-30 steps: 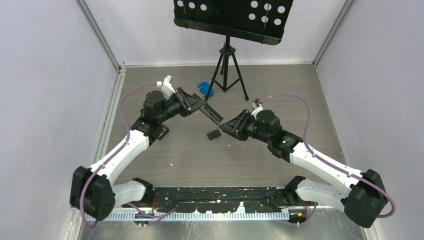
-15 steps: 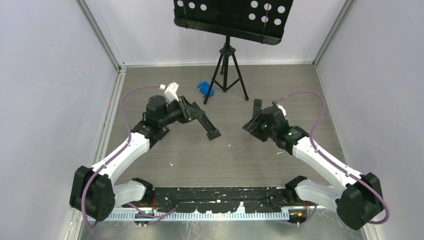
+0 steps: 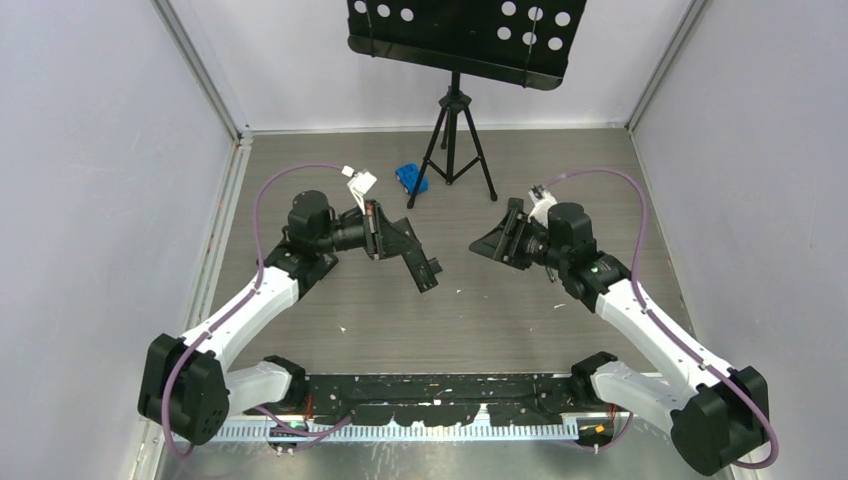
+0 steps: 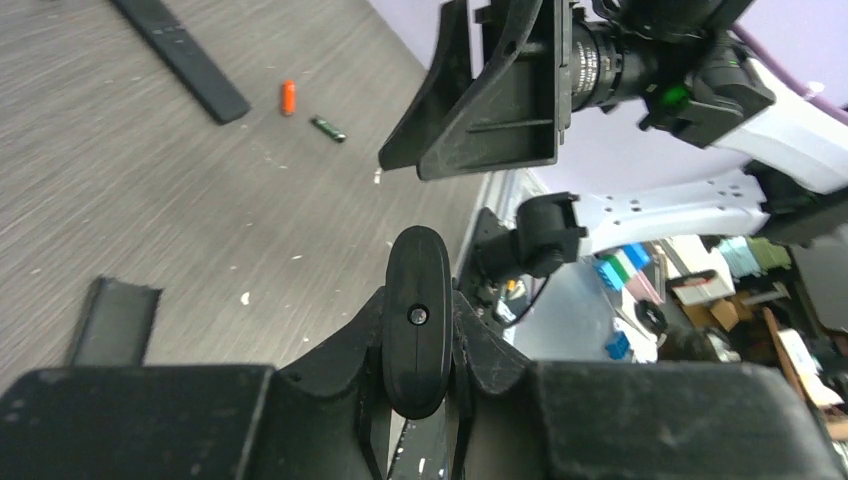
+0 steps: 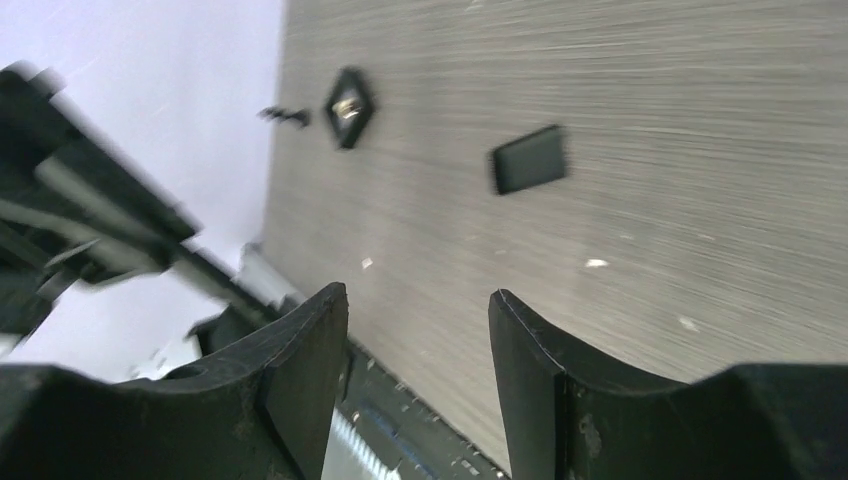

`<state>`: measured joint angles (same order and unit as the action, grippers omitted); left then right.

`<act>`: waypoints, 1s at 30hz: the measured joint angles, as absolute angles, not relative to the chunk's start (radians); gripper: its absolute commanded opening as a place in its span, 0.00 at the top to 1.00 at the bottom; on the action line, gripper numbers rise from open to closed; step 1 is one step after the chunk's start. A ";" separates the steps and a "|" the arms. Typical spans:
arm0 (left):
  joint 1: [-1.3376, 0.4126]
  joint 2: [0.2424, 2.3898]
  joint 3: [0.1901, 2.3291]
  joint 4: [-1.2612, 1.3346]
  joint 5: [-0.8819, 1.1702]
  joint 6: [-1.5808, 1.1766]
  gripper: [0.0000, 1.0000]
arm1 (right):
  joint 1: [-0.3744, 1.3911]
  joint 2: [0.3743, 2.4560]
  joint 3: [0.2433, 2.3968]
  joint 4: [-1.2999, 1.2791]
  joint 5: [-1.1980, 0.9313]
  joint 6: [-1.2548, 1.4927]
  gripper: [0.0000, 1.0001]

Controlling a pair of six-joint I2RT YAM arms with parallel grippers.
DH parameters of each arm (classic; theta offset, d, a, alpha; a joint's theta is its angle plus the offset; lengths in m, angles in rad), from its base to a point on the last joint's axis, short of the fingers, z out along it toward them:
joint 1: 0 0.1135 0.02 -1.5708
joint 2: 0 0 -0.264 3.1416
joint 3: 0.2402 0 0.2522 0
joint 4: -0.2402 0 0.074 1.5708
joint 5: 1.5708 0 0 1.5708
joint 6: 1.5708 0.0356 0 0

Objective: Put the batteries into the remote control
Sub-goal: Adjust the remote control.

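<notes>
Right hand point(image 3: 495, 242) has backed off toward the worktop's point(image 3: 380, 320) right edge, fingers spread, nothing in them. Left hand point(image 3: 390, 238) keeps pinching the remote control point(image 3: 420, 265) over mid-worktop. The cover point(image 5: 528, 158) lies loose, so I reckon fetching the orange battery point(image 4: 288, 97), 1 of 2 visible, comes next.

Two black remotes are in view: one remote point(image 3: 425, 272) raised off the table point(image 3: 380, 320) and a second remote point(image 4: 180, 60) lying flat on it. Two batteries lie near the second remote, one orange battery point(image 4: 288, 97) and one dark green battery point(image 4: 327, 128), and there is one loose black cover point(image 5: 528, 158). There are also two robot arms, a left arm point(image 3: 250, 300) and a right arm point(image 3: 640, 310), one music stand point(image 3: 455, 40) and one small blue object point(image 3: 410, 178).
</notes>
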<state>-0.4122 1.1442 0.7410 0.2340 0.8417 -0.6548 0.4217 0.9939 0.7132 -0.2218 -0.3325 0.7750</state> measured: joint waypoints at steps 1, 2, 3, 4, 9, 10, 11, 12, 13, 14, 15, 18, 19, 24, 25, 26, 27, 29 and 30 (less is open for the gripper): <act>-0.412 1.150 0.741 0.253 0.865 -0.661 1.00 | 0.426 0.991 0.713 -0.193 -0.379 0.765 0.39; -0.412 1.157 0.741 0.275 0.889 -0.673 1.00 | 0.434 0.990 0.713 -0.160 -0.431 0.756 0.38; -0.412 1.164 0.741 0.298 0.912 -0.683 1.00 | 0.450 0.990 0.713 -0.130 -0.474 0.748 0.38; -0.412 1.172 0.741 0.321 0.934 -0.701 1.00 | 0.469 0.990 0.713 -0.107 -0.509 0.739 0.37; -0.412 1.206 0.741 0.455 1.018 -0.807 1.00 | 0.625 0.999 0.718 -0.023 -0.643 0.677 0.38; -0.412 1.207 0.741 0.477 1.025 -0.827 1.00 | 0.654 1.010 0.727 -0.021 -0.657 0.664 0.39; -0.412 1.207 0.741 0.495 1.031 -0.841 1.00 | 0.683 1.025 0.739 -0.021 -0.666 0.651 0.41; -0.412 1.207 0.741 0.520 1.040 -0.863 1.00 | 0.703 1.039 0.750 -0.022 -0.671 0.641 0.43; -0.412 1.207 0.741 0.543 1.052 -0.884 1.00 | 0.726 1.055 0.763 -0.022 -0.675 0.630 0.46; -0.412 1.207 0.741 0.567 1.060 -0.907 1.00 | 0.741 1.068 0.772 -0.020 -0.675 0.623 0.51; -0.412 1.207 0.741 0.587 1.065 -0.923 1.00 | 0.749 1.076 0.776 -0.018 -0.675 0.620 0.58; -0.413 1.207 0.741 0.660 1.082 -0.987 0.92 | 0.765 1.089 0.778 0.010 -0.674 0.623 0.72; -0.413 1.207 0.741 0.680 1.085 -1.006 0.85 | 0.765 1.091 0.778 0.023 -0.672 0.631 0.77; -0.410 1.207 0.736 0.762 1.038 -1.124 0.66 | 0.772 1.085 0.754 0.155 -0.647 0.692 0.85; -0.411 1.207 0.733 0.777 1.022 -1.147 0.64 | 0.775 1.084 0.745 0.186 -0.635 0.715 0.86; -0.412 1.207 0.725 0.800 0.997 -1.174 0.63 | 0.775 1.082 0.734 0.218 -0.620 0.739 0.87; -0.412 1.206 0.718 0.820 0.974 -1.197 0.63 | 0.775 1.083 0.725 0.244 -0.609 0.759 0.87; -0.413 1.206 0.698 0.858 0.934 -1.234 0.67 | 0.775 1.088 0.712 0.289 -0.591 0.802 0.87; -0.413 1.206 0.691 0.870 0.920 -1.250 0.73 | 0.775 1.093 0.708 0.308 -0.587 0.822 0.87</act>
<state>-0.4126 1.2064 0.6910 0.8696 0.9203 -1.2503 0.7750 1.0927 0.7082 0.3080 -0.5865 0.8219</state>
